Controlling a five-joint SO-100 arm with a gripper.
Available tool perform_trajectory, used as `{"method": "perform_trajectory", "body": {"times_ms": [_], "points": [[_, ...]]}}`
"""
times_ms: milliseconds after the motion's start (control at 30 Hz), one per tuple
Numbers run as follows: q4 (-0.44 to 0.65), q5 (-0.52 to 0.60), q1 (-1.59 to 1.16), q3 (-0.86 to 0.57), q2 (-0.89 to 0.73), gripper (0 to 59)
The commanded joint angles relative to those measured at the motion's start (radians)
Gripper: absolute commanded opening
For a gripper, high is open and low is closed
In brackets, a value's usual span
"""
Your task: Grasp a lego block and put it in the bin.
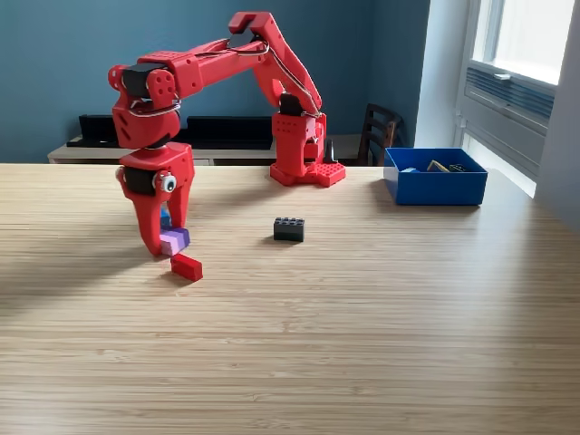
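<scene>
Wooden surface held a bin at two o'clock, long axis left-right; closed fingers gripped a purple block.

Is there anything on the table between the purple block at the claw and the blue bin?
Nothing blocks it outright. The black block sits on the table roughly between the purple block and the bin, but a lifted carry would clear it.

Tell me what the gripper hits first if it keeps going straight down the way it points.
Likely the table, which lies just beneath the purple lego block held between the jaws at the fingertips of the gripper. Depth is hard to judge from this one view.
</scene>
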Motion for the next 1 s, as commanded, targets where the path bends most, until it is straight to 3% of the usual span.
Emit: {"method": "perform_trajectory", "body": {"times_ms": [33, 667, 1000], "points": [[0.025, 0.029, -0.094, 0.061, 0.36, 0.1], [0.239, 0.107, -0.729, 0.259, 0.828, 0.1], [0.285, 0.198, -1.239, 0.526, 1.026, 0.1]]}}
